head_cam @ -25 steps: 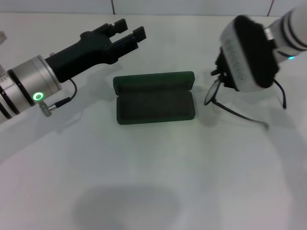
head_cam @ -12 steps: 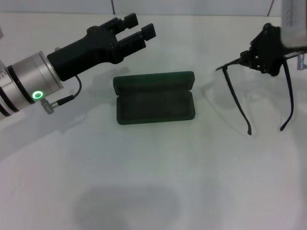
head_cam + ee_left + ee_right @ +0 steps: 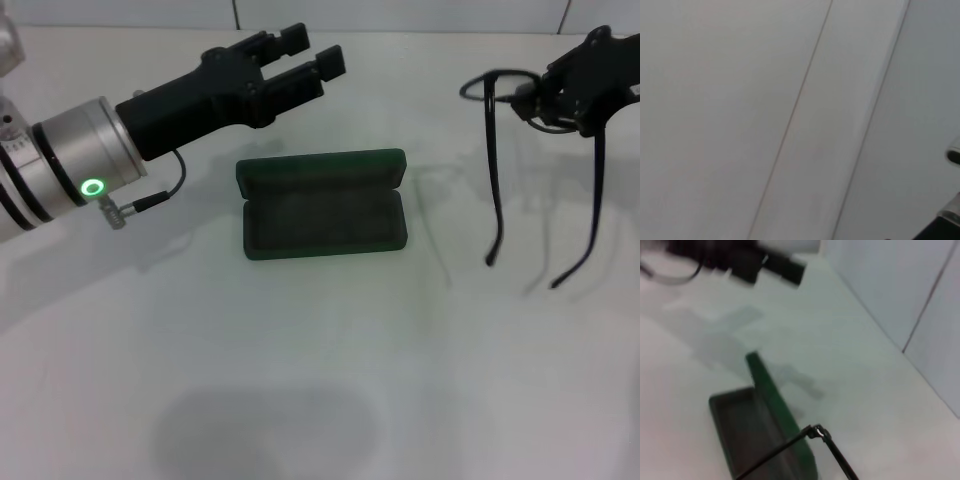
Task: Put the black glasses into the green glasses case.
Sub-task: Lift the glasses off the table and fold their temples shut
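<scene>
Two pincers show in the head view. At about 2 o'clock from the green glasses case point(image 3: 322, 204), the right pincer point(image 3: 572, 92) is clamped on the front of the black glasses point(image 3: 540, 160), holding them clear of the white desk point(image 3: 320, 380); both temple arms hang down toward the desk, their tips above their own shadows. The left pincer point(image 3: 305, 62) hovers at about 11 o'clock from the case, its two fingers point(image 3: 330, 62) parted by a wide gap and gripping nothing.

The case lies open at the middle of the desk, lid tipped back on the far side, dark lining facing up, nothing inside.

From the right wrist view comes what the head view does not give: the case point(image 3: 765, 430) seen end-on with its lid edge standing up, one thin temple hinge of the glasses point(image 3: 815, 432) crossing in front of it, and the left pincer point(image 3: 765, 265) as a dark blur beyond. Pale wall panels fill most of the left wrist view.
</scene>
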Controlling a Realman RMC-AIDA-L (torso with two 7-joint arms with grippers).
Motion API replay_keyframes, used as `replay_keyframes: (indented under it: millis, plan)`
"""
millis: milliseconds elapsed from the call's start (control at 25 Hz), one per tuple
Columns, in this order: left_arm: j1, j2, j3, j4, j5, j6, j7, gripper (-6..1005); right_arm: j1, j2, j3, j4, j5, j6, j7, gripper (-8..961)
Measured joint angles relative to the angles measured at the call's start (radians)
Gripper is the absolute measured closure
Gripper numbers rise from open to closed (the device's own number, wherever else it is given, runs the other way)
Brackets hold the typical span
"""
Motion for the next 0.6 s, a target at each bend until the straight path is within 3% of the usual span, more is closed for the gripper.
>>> replay_keyframes:
  millis: [240,400,600]
  plan:
    - [-0.028,0.01,0.001,0.001,0.045,0.079,-0.051,300,-0.063,0.0,0.052,0.114,0.21,0.066,0.01,844]
    - [-0.083,0.026,0.002,0.002,0.142,0.193,-0.103,300,-0.101,-0.002,0.053,0.221,0.378,0.096,-0.008,844]
    - [-0.151,0.016,0.002,0.001,0.209,0.228,-0.137,300,-0.103,-0.001,0.053,0.382,0.497,0.099,-0.087,845]
